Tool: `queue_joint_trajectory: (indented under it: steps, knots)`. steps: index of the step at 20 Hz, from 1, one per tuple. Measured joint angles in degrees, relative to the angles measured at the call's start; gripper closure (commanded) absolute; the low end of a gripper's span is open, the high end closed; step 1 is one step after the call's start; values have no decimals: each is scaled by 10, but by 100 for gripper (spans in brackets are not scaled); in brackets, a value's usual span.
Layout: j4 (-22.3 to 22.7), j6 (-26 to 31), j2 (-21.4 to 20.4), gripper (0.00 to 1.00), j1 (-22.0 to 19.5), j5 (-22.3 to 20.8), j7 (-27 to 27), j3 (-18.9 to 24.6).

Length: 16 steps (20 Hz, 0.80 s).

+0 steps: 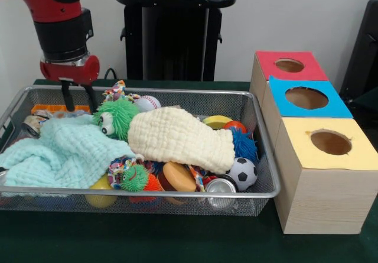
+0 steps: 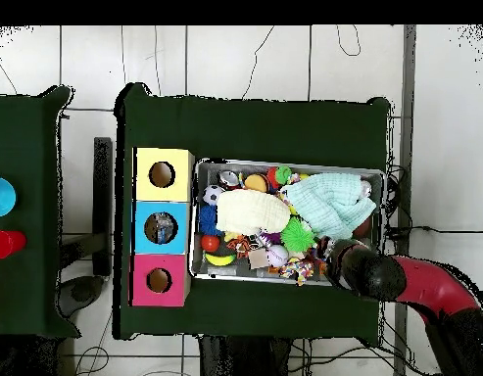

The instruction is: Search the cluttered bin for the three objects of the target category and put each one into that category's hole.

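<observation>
The wire-mesh bin (image 1: 147, 192) is full of toys and cloths; it also shows in the overhead view (image 2: 289, 163). No see-through plastic bottle shows clearly; they are hidden in the clutter. My gripper (image 1: 80, 99) hangs over the bin's far left corner in the front view, open and empty, its black fingertips (image 1: 68, 100) just above a mint cloth (image 1: 59, 151). In the overhead view the arm's wrist (image 2: 358, 267) covers the gripper. The blue-panelled hole (image 1: 306, 97) is the middle box to the right of the bin, and shows in the overhead view (image 2: 161, 228) too.
A cream cloth (image 1: 177, 136) lies across the bin's middle. Around it are a green fuzzy toy (image 1: 115, 118), a baseball (image 1: 149, 102), a soccer ball (image 1: 242, 171) and a silver can (image 1: 220, 186). The red hole (image 1: 289, 65) and yellow hole (image 1: 331, 142) flank the blue one.
</observation>
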Motion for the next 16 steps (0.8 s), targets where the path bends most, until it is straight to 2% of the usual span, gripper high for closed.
queue_joint_trajectory:
  steps: [9,16]
  knots:
    - [-1,0,40,0,-1,-25,0,10]
    - [-4,0,43,0,-1,-37,0,24]
